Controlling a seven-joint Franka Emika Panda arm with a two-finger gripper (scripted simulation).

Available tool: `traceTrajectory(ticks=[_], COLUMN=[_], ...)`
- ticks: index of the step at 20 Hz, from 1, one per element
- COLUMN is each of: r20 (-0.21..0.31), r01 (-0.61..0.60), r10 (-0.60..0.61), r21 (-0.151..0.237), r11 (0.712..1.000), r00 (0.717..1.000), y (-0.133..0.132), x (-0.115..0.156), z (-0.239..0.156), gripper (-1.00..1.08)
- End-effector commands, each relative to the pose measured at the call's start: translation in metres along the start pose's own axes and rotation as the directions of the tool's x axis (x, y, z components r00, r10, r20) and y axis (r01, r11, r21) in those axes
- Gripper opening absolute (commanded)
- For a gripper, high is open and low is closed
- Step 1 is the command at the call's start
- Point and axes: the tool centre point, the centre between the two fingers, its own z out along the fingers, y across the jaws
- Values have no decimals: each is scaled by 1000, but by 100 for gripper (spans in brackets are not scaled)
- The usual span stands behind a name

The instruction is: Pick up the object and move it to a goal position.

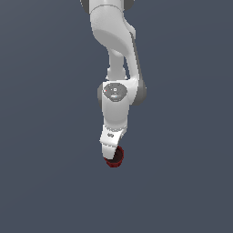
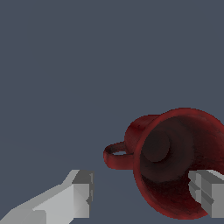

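The object (image 2: 175, 148) is a small dark red cup with a dark inside and a loop handle (image 2: 116, 155). In the wrist view its open mouth faces the camera. My gripper (image 2: 142, 192) is open and above the cup. One fingertip (image 2: 83, 190) stands apart from the rim on the handle side. The other fingertip (image 2: 208, 192) overlaps the rim's far side. In the exterior view the cup (image 1: 117, 159) peeks out from under the white hand, and the gripper (image 1: 112, 155) mostly covers it.
The floor is a plain grey-blue surface (image 1: 45, 173) with nothing else on it. The white arm (image 1: 113, 54) comes down from the top of the exterior view.
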Motion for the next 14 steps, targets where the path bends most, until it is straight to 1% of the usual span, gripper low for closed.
traceTrajectory(ticks=[1,14], r20=[0,0], r01=[0,5], r10=[0,-5], r21=[0,0], r11=[1000,1000], r00=[1000,1000], y=[0,-1], x=[0,0], z=[0,30], gripper=[68,68])
